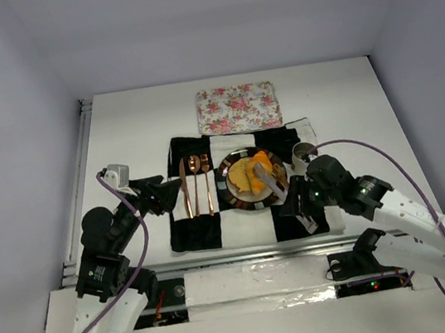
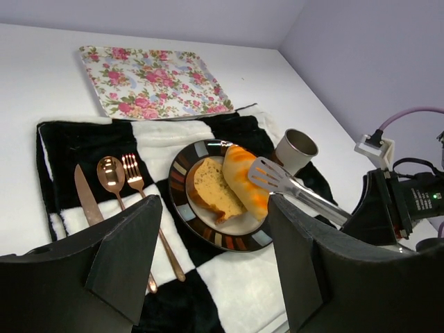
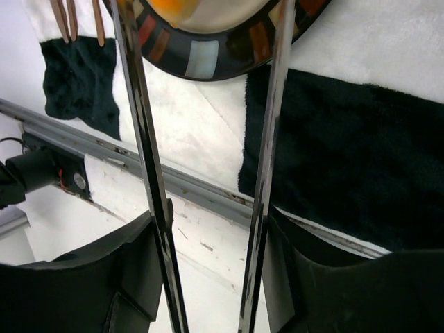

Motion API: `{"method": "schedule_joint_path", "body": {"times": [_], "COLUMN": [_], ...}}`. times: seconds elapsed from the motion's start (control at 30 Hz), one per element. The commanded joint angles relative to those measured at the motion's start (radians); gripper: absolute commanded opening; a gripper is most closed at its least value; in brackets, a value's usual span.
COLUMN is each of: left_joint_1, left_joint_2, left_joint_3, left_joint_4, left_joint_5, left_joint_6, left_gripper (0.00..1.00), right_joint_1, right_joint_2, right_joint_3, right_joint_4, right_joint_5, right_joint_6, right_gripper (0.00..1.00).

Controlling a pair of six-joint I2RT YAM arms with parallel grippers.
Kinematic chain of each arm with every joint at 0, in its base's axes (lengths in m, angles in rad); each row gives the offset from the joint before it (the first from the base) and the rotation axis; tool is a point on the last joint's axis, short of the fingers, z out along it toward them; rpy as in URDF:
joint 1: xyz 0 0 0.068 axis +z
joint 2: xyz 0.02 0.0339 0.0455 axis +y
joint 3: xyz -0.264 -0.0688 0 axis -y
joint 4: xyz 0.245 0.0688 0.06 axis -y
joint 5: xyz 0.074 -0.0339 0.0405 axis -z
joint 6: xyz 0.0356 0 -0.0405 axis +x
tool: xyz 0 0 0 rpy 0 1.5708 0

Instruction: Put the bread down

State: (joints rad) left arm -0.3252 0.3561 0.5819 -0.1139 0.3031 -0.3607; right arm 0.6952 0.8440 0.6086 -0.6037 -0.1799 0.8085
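The golden-orange croissant [image 1: 262, 163] and the flat yellow-tan slice [image 1: 243, 176] lie side by side on a round dark-rimmed plate [image 1: 249, 205]. In the left wrist view the croissant [image 2: 239, 173] is right of the slice [image 2: 211, 187]. My right gripper [image 1: 299, 201] holds metal tongs [image 1: 271, 180], whose slotted tips sit over the croissant with the arms spread [image 3: 142, 139]. My left gripper [image 1: 164, 194] is open and empty, left of the cutlery; its fingers [image 2: 125, 250] frame the plate's near rim [image 2: 229, 239].
The plate sits on a black-and-white checked mat [image 1: 203, 232]. A copper knife [image 2: 87, 198], spoon [image 2: 111, 177] and fork [image 2: 135, 180] lie left of the plate. A grey cup [image 2: 295, 149] stands right of it. A floral tray [image 1: 238, 108] lies behind the mat.
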Motion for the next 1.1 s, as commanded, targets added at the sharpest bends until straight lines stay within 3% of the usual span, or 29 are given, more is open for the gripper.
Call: {"method": "schedule_joint_path", "body": {"times": [0.0,0.33,0.53,0.67,0.8,0.93,1.07], "left_joint_1": [-0.003,-0.003,-0.003,-0.003,-0.003,-0.014,-0.023], "left_joint_2": [0.006,0.0,-0.014,-0.026,-0.042,-0.068,-0.071], "left_joint_3": [-0.007,-0.007,-0.007,-0.007,-0.007,-0.008,-0.007], "left_joint_4": [0.042,0.045,0.045,0.043,0.045,0.048,0.048], "left_joint_5": [0.004,0.01,0.014,0.011,0.011,0.018,0.016], "left_joint_6": [-0.004,-0.004,-0.003,-0.004,-0.004,-0.003,0.0], "left_gripper": [0.6,0.6,0.59,0.59,0.59,0.58,0.57], "right_joint_1": [0.009,0.009,-0.002,-0.193,-0.504,-0.659,-0.738], "right_joint_2": [-0.035,-0.122,0.009,0.205,0.418,0.637,0.818], "right_joint_3": [0.065,0.252,0.39,0.502,0.601,0.687,0.743], "right_joint_4": [-0.008,-0.154,-0.061,0.057,0.119,0.137,0.192], "right_joint_5": [0.034,0.145,0.39,0.377,0.287,0.289,0.27], "right_joint_6": [0.0,-0.012,-0.089,-0.23,-0.29,-0.31,-0.383], "right_gripper": [0.57,0.52,0.45,0.44,0.43,0.43,0.43]}}
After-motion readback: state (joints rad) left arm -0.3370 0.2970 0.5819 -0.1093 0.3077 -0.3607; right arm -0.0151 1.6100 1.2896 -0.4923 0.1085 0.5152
